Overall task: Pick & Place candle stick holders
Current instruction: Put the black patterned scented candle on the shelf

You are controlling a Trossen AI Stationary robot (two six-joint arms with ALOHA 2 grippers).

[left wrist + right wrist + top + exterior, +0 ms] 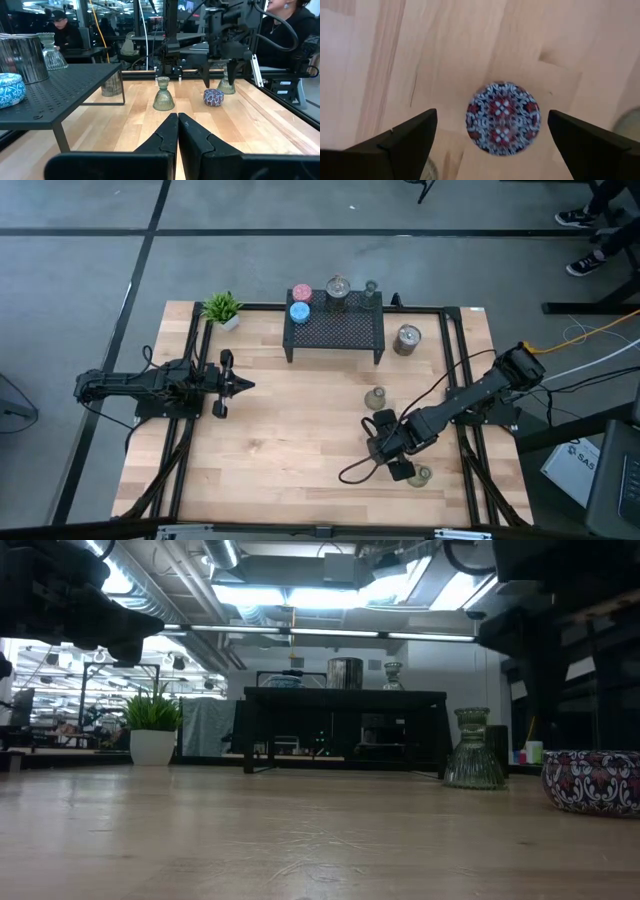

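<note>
A speckled dark blue and red holder (503, 119) stands on the table, seen from above in the right wrist view. My right gripper (492, 117) is open above it, a finger standing off each side without touching. The holder also shows in the low view (592, 780) and the left wrist view (214, 97). In the high view my right gripper (388, 448) hides it. An olive-grey glass holder (376, 398) stands just beyond. My left gripper (238, 385) is shut and empty at the table's left.
A black mesh rack (335, 330) at the far middle carries pink (302, 292), light blue (299, 311), silver (337, 288) and glass (371, 288) holders. A silver holder (407, 339) stands to the rack's right, another holder (420, 476) near my right gripper, and a potted plant (222, 308) far left.
</note>
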